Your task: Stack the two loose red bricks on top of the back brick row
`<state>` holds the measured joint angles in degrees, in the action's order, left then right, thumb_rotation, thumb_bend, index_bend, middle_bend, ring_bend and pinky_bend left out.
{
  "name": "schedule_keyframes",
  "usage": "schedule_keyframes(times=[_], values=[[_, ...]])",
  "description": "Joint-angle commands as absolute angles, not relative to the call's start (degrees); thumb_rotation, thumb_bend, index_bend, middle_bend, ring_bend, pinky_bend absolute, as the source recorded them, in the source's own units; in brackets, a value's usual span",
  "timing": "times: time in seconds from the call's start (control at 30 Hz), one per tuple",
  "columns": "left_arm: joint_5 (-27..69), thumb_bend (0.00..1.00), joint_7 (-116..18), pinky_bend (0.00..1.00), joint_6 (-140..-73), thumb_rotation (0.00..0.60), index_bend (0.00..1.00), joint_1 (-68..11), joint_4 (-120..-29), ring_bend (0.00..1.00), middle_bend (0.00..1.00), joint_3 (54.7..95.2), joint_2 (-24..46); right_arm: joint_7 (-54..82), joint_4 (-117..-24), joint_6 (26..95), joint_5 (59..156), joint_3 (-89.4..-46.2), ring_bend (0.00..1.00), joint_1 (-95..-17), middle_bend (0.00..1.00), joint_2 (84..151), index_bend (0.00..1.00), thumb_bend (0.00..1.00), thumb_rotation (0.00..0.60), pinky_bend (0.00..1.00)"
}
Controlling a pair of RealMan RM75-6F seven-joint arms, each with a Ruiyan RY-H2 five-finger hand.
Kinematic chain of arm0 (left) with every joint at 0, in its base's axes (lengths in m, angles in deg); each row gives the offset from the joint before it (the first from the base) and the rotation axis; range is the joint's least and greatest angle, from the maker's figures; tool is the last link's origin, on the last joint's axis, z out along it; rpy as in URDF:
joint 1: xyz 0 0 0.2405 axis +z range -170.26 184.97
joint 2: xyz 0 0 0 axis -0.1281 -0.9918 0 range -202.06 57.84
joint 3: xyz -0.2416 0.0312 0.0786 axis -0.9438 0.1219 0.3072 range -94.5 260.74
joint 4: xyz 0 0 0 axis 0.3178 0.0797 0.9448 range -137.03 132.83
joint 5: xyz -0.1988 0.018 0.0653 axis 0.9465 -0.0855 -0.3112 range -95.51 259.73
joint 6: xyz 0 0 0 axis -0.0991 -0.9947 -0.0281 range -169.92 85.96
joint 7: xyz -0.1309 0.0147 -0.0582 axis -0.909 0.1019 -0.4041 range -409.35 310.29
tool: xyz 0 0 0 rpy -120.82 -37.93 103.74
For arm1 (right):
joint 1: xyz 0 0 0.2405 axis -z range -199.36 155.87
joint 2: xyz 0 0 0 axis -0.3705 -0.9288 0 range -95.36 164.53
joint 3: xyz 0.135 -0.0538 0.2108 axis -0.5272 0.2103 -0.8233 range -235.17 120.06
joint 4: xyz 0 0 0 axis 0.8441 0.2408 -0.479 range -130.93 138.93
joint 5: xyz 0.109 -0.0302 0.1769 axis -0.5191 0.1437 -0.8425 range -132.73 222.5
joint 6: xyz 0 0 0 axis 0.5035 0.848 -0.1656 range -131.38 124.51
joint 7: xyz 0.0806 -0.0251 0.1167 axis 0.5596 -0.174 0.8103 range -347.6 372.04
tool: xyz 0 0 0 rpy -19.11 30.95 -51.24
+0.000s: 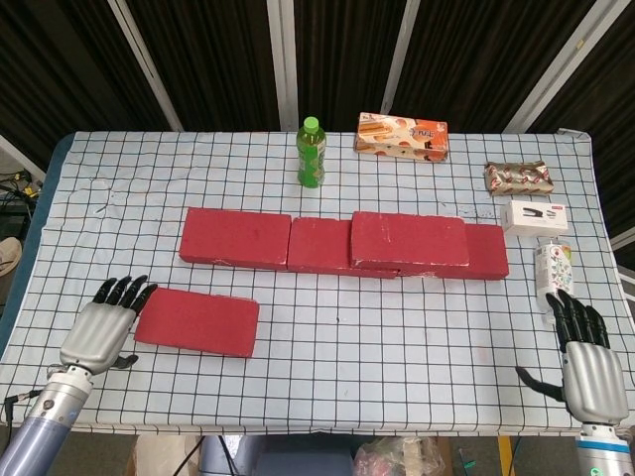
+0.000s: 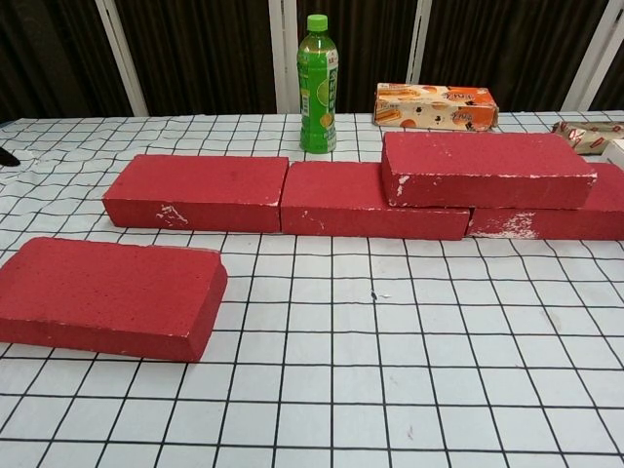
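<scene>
A back row of red bricks runs across the middle of the checked table. One red brick lies stacked on the row's right part. A loose red brick lies flat in front of the row at the left. My left hand hovers open just left of the loose brick, fingers stretched toward its end; whether it touches is unclear. My right hand is open near the table's front right corner, away from the bricks. In the chest view only a dark fingertip shows at the left edge.
A green bottle stands behind the row. A snack box lies at the back. A wrapped snack, a white box and a small white carton line the right side.
</scene>
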<state>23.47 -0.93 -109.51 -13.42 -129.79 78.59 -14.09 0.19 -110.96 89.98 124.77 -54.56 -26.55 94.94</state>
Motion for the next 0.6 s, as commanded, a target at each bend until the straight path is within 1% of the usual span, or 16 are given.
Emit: schedule_keyframes(times=[0.03,0.13,0.23,0.33,0.37,0.47,0.6], values=[[35.0,0.0,2.9,0.03,-106.7,0.6,0.02,-20.0,-130.0,0.0,0.0,77.0,-11.4,0.1,-111.2,89.5,124.4,-55.0,0.0,-26.3,0.0,94.7,0.0,0.15,0.6,0.0],[38.9,0.0,6.1,0.03,-106.6,0.6,0.02,-23.4,-127.3,0.0,0.0,77.1,-8.9,-0.2,-111.3,89.0,124.2,-55.4,0.0,-26.1,0.0,94.7,0.0,0.15,0.6,0.0],[41.5,0.0,5.6,0.03,-106.8,0.6,0.02,-25.2,-125.6,0.0,0.0,76.5,-6.5,-0.3,-111.4,88.6,124.0,-55.8,0.0,-25.9,0.0,94.7,0.0,0.15,0.6,0.0],[42.5,0.0,6.2,0.03,-107.2,0.6,0.02,-26.9,-123.6,0.0,0.0,76.9,-4.5,-0.5,-111.4,88.1,123.6,-56.2,0.0,-25.7,0.0,94.7,0.0,0.15,0.6,0.0],[42.3,0.0,6.3,0.03,-107.2,0.6,0.02,-27.5,-121.7,0.0,0.0,76.9,-3.3,-0.5,-111.4,88.0,123.5,-56.4,0.0,-25.6,0.0,94.7,0.0,0.15,0.6,0.0],[42.4,0.0,6.4,0.03,-108.0,0.6,0.02,-28.0,-121.2,0.0,0.0,78.0,-2.3,-0.6,-111.4,87.8,123.4,-56.8,0.0,-25.4,0.0,94.7,0.0,0.15,0.6,0.0],[44.5,0.0,6.1,0.03,-107.8,0.6,0.02,-29.4,-118.8,0.0,0.0,78.3,-0.4,-0.8,-111.5,87.4,123.4,-57.0,0.0,-25.2,0.0,94.7,0.0,0.15,0.6,0.0]])
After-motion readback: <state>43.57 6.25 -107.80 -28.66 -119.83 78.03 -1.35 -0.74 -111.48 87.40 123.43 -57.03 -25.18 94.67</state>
